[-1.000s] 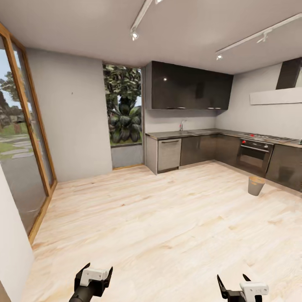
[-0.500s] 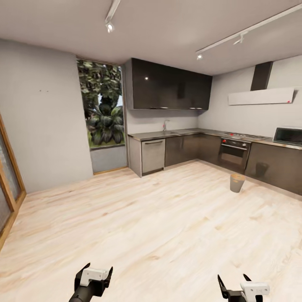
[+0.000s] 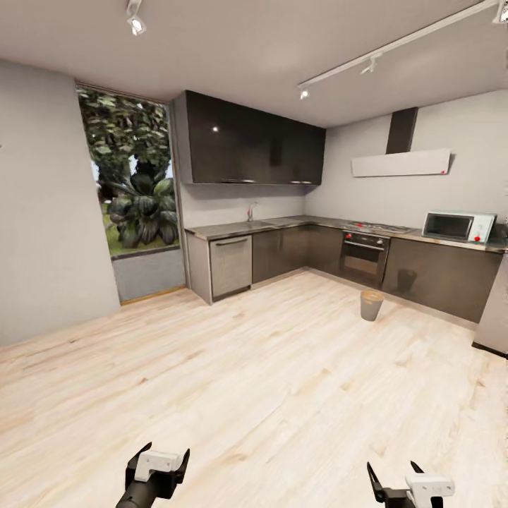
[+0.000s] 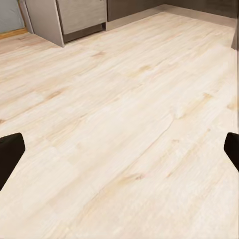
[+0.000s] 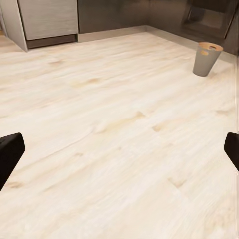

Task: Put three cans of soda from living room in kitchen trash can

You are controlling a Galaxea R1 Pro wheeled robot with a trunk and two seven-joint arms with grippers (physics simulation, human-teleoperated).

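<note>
Robot in the kitchen, facing the tash can (image 3: pixel 372 305), both grippers empty.

The tash can stood upright on the pale wood floor (image 3: pixel 268 367), just in front of the oven (image 3: pixel 364 257) and well apart from the robot. The left gripper (image 3: pixel 158 462) and the right gripper (image 3: pixel 406 480) were spread wide, holding nothing. With no soda can in sight, the task appeared largely undone; the bin's contents could not be made out.

text: none legible | labels: none | brands: none | numbers: none | signs: none
</note>
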